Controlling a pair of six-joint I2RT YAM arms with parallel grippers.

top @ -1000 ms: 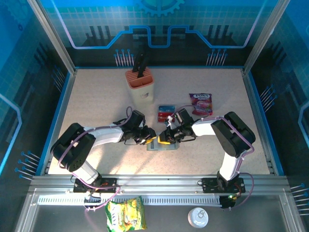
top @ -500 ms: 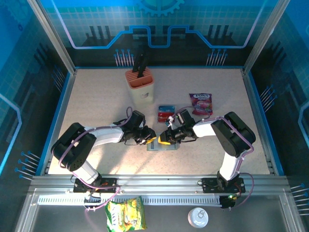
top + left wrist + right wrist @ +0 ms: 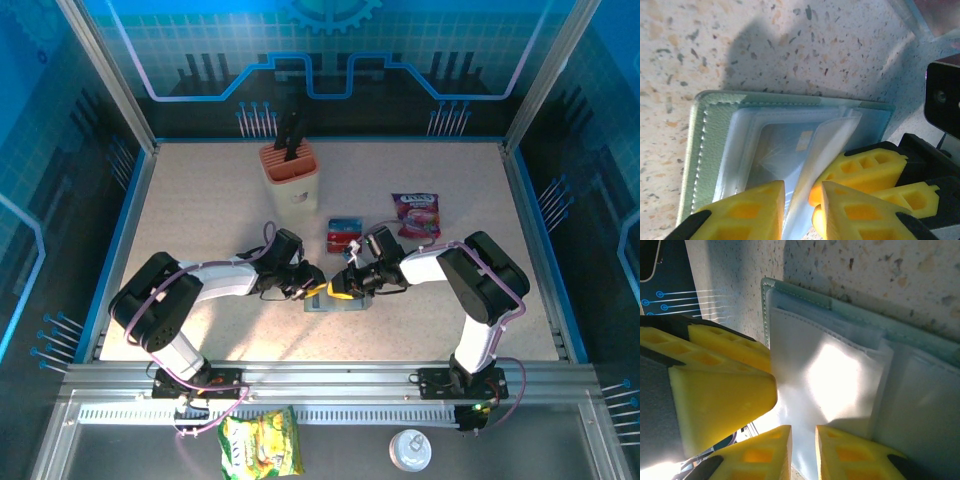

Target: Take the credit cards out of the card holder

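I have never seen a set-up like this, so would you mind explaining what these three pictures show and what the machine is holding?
These are two robot arms bolted at the near edge of a table. The wide picture comes from a fixed camera above and behind them. The two close-ups come from cameras on the wrists, so the yellow blocks are the fingers. On the table lie an open grey-green card holder between the arms, a few credit cards just beyond it, a purple snack packet and an orange block with black handles. The left gripper and the right gripper are each part open at a pale inner flap of the holder. Whether any card is inside, I cannot tell.
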